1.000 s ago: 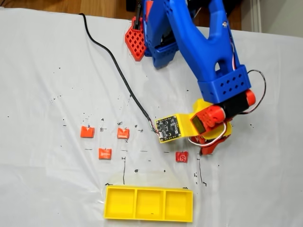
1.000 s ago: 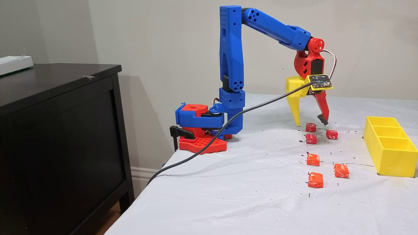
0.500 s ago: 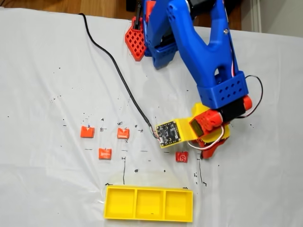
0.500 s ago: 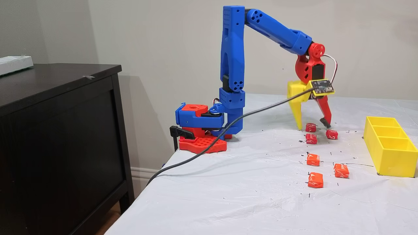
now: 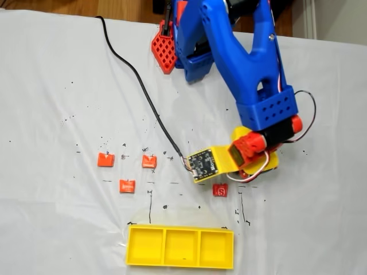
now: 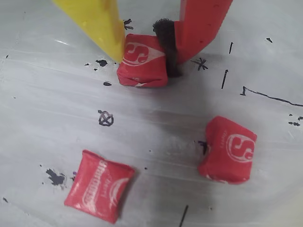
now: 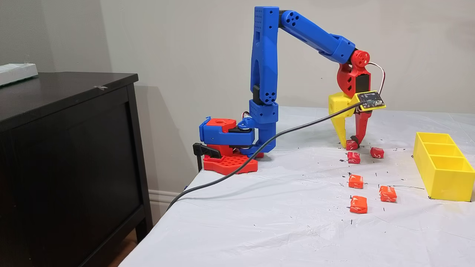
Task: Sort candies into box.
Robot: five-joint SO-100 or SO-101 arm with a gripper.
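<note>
Candy (image 6: 141,60) sits between the two fingers of the end effector (image 6: 144,56) in the wrist view: yellow finger (image 6: 97,21) touching its left edge, red finger's dark pad (image 6: 166,47) against its right edge. We read this as a pinch on that candy, which rests on the bench (image 6: 47,109), not yet lifted. Box (image 5: 180,247) stands well apart, at the bench's near edge in the top-down fixed view, with all three compartments holding nothing.

Step in hand, as we judge it: secure the grip, then lift. The fingers catch the candy near its upper edge, so a firm squeeze before rising should keep the soft wrapper from slipping out. A straight lift looks wise, since two more candies lie nearby (image 6: 228,150) (image 6: 98,186) and a sideways drag could knock them.

View differences: the wrist view gives finger contact and the white lettering. In the top-down fixed view we see one red candy (image 5: 220,190) just below the end effector, plus three orange ones off to the left (image 5: 105,160) (image 5: 149,162) (image 5: 127,186). The side fixed view shows the fingertips (image 7: 350,142) down at bench level and the box (image 7: 441,167) to the right.
</note>
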